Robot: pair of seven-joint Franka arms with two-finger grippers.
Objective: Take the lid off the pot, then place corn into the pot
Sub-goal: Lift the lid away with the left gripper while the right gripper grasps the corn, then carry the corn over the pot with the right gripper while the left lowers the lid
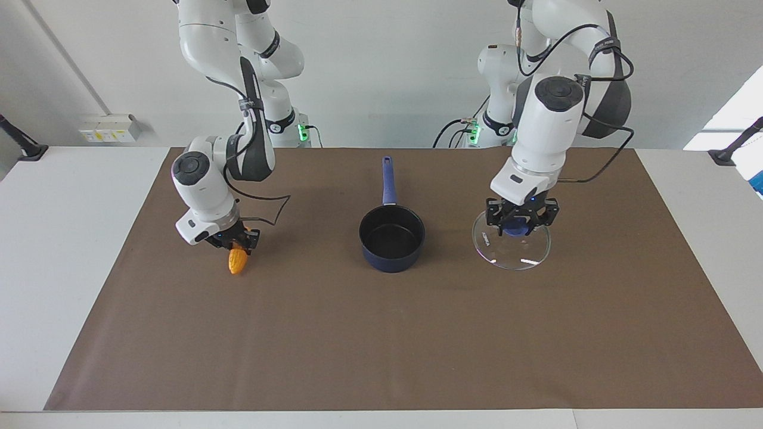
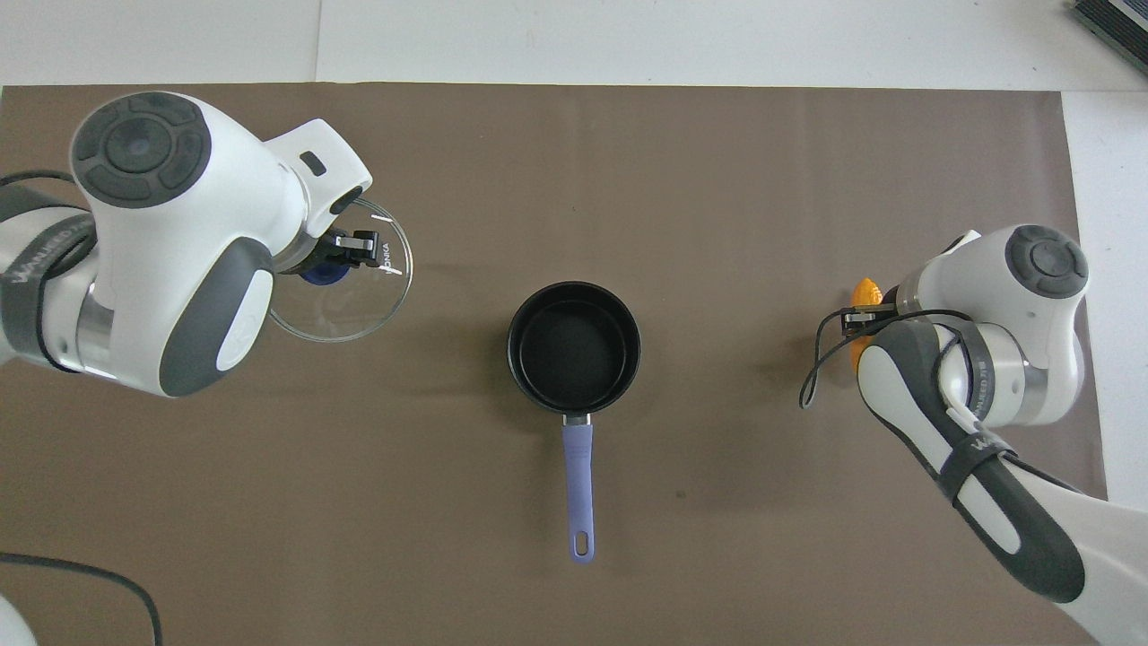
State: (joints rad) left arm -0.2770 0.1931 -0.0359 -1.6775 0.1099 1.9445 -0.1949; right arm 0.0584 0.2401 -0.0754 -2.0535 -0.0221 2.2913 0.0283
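The pot (image 1: 390,259) stands open and empty at the middle of the mat, its long blue handle (image 1: 388,179) pointing toward the robots; it also shows in the overhead view (image 2: 574,345). My left gripper (image 1: 520,226) is shut on the blue knob of the glass lid (image 1: 518,255), which sits level beside the pot toward the left arm's end, held well above the mat. The lid also shows in the overhead view (image 2: 359,305) under the left gripper (image 2: 330,263). My right gripper (image 1: 239,243) is shut on the corn (image 1: 237,262), which lies level toward the right arm's end. The corn peeks out in the overhead view (image 2: 865,292).
A brown mat (image 1: 381,345) covers most of the white table. A loose black cable (image 1: 271,208) hangs from the right arm's wrist over the mat.
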